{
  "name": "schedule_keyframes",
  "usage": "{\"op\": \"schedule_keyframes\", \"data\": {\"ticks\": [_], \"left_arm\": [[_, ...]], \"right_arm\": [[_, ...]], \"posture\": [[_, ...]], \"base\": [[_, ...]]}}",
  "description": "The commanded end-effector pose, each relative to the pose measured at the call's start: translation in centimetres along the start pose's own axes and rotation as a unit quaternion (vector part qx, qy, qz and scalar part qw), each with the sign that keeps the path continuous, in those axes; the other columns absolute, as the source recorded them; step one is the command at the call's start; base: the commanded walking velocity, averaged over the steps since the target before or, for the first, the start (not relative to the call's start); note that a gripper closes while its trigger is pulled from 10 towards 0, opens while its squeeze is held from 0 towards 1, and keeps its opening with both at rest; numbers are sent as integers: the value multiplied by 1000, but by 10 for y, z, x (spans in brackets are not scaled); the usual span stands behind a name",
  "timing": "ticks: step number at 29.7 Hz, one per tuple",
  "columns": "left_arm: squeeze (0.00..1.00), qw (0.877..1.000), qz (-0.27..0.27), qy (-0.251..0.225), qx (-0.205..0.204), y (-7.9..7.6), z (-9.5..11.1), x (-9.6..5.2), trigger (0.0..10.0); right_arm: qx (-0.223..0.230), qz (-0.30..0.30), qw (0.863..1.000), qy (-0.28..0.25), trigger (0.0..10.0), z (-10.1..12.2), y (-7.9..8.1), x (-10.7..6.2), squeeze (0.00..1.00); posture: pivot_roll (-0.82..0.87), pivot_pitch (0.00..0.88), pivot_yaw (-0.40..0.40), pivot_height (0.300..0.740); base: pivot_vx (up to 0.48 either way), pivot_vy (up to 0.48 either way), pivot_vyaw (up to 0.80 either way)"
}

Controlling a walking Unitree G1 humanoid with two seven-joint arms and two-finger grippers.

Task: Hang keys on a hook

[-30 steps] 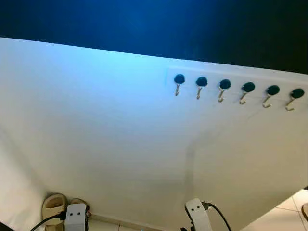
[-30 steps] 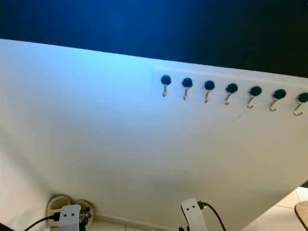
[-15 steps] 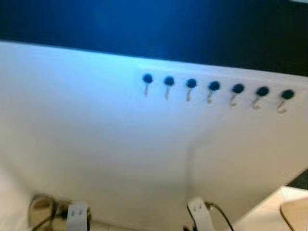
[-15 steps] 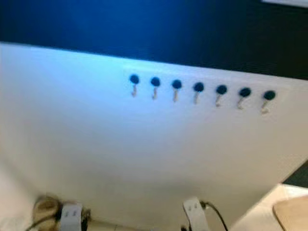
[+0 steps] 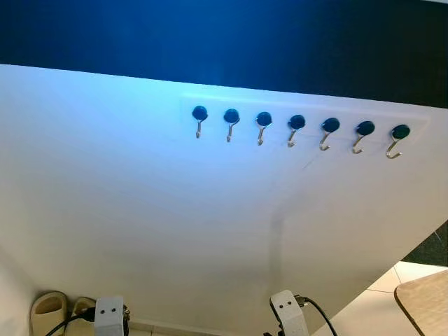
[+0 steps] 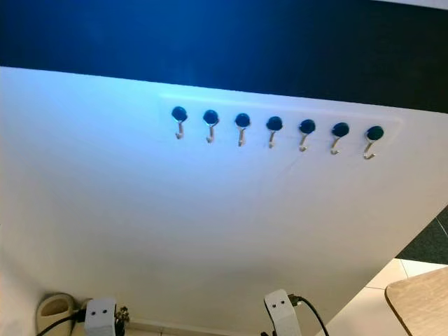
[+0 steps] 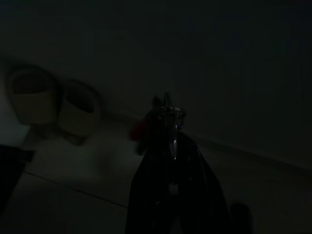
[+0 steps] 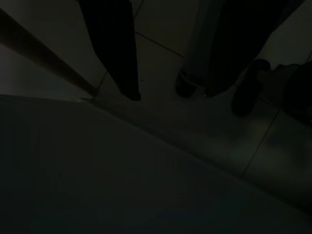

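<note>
A row of several small metal hooks (image 5: 297,124) on dark round bases runs along the white wall (image 5: 140,210), at upper right of centre. None of them carries anything. In the dark left wrist view my left gripper (image 7: 168,117) hangs low near the floor, shut on a ring of keys (image 7: 172,113) with a reddish tag (image 7: 139,129). My left wrist (image 5: 109,313) and right wrist (image 5: 287,311) show at the bottom edge of the eye views, well below the hooks. The right arm hangs idle.
A pair of beige slippers (image 5: 49,308) lies on the floor by the wall at lower left. A wooden table corner (image 5: 427,301) juts in at lower right. A dark band (image 5: 224,35) tops the wall. Dark upright shapes (image 8: 112,48) stand on the tiled floor.
The whole picture has shifted, so the camera has turned right: the hook row now sits further left, a seventh hook and the table corner have come into view. Both arms hang as before.
</note>
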State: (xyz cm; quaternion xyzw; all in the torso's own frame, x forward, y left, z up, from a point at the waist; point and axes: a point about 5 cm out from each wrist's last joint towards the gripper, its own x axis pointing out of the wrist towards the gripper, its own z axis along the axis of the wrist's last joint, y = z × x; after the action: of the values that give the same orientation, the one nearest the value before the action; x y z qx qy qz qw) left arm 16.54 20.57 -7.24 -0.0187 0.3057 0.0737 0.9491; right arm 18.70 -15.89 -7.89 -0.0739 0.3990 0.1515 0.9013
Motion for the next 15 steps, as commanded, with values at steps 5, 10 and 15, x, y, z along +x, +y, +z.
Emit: {"op": "schedule_keyframes", "data": {"ticks": [5,10,15], "left_arm": [[0,1000,-11,4,-10,-2,-2,-1,10000],[0,1000,-21,8,-7,-4,-3,-1,10000],[0,1000,-25,10,-6,-4,-3,-1,10000]], "right_arm": [[27,-10,1000,7,10000,-4,-1,-1,0],[37,-14,999,7,10000,-5,-2,-1,0],[38,-14,999,8,10000,-6,-2,-2,0]], "posture": [[82,48,-47,740],[81,50,-45,740],[81,48,-42,740]], "base": [[0,0,0],[0,0,0],[-113,0,0]]}}
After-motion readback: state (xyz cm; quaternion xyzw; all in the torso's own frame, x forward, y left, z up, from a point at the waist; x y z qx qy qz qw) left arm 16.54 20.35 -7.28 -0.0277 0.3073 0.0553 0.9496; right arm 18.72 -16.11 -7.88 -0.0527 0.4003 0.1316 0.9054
